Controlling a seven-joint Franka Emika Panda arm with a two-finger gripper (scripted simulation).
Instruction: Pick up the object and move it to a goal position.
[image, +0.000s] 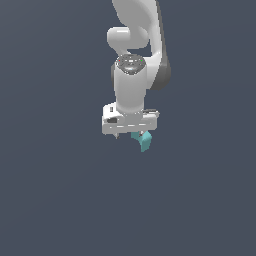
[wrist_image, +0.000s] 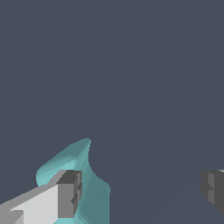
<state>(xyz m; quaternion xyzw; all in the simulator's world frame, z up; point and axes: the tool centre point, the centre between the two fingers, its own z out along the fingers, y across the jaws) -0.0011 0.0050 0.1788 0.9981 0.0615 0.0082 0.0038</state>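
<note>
The object (image: 145, 141) is a small teal block with a rounded, hooked end. In the exterior view it sits just below the white gripper (image: 129, 134), under its side toward the exterior view's right. In the wrist view the object (wrist_image: 94, 188) lies at one grey fingertip (wrist_image: 68, 194), partly hidden behind it. The other fingertip (wrist_image: 213, 187) is far off, with bare surface in between. The gripper (wrist_image: 140, 192) is open and its jaws stand wide apart, not closed on the block. The frames do not show whether the finger touches the block.
A plain dark grey-blue surface (image: 60, 200) fills both views. The white arm (image: 131, 75) rises straight above the gripper. No other objects and no goal marker show.
</note>
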